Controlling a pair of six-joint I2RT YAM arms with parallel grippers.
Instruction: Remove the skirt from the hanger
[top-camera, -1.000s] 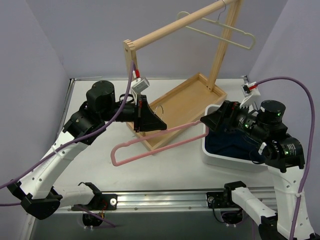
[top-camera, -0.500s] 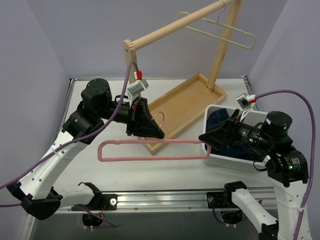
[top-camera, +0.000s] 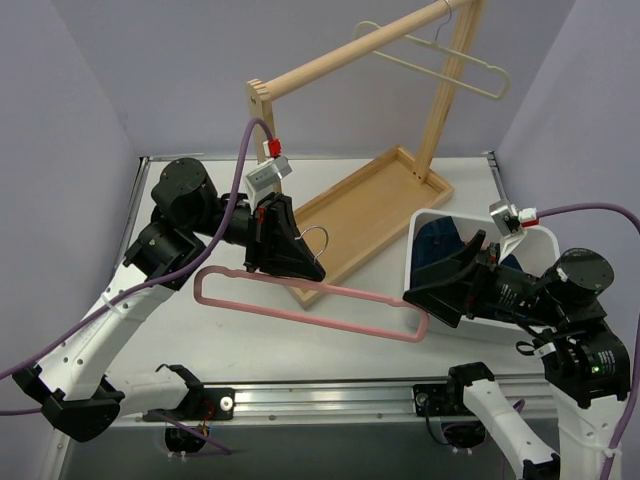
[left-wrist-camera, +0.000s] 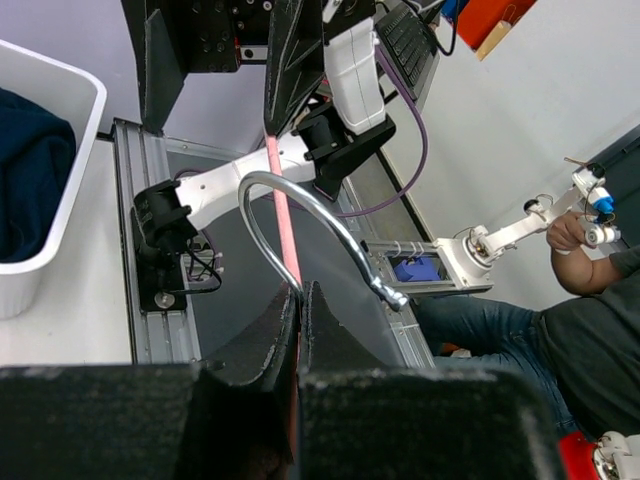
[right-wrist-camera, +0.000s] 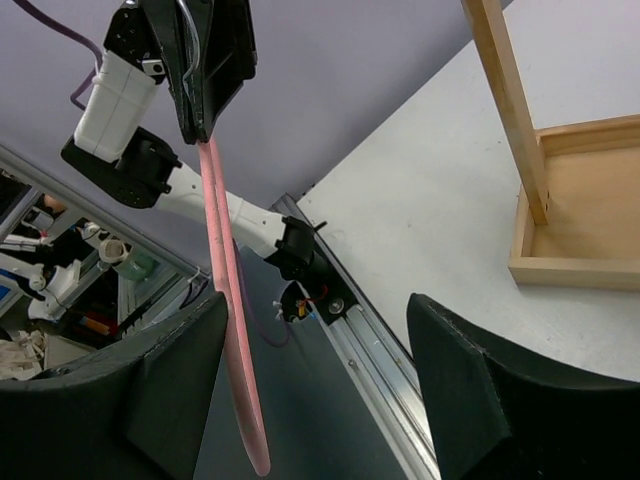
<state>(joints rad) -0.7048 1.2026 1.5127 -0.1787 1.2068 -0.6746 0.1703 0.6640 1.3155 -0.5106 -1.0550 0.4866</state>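
No dusty-pink skirt shows in any view. The cream hanger (top-camera: 440, 60) hangs bare on the wooden rack's rail (top-camera: 350, 45) at the back. My left gripper (top-camera: 300, 262) is shut on a pink hanger (top-camera: 310, 300) just below its silver hook (left-wrist-camera: 300, 195), with the jaws pinching the neck (left-wrist-camera: 283, 230). The pink hanger slopes down to the right above the table. My right gripper (top-camera: 430, 295) is partly open beside the hanger's right end. In the right wrist view the pink bar (right-wrist-camera: 228, 300) runs along the left finger's inner side, and the gripper (right-wrist-camera: 318, 300) holds nothing.
A white bin (top-camera: 425, 225) at the right holds a dark blue garment (top-camera: 440, 250); it also shows in the left wrist view (left-wrist-camera: 60, 90). The rack's wooden tray base (top-camera: 370, 210) stands mid-table behind the pink hanger. A metal rail runs along the near edge (top-camera: 330, 400).
My right gripper has partly closed and moved down beside the pink hanger's right end. That end has sunk lower. My left gripper still holds the hook end.
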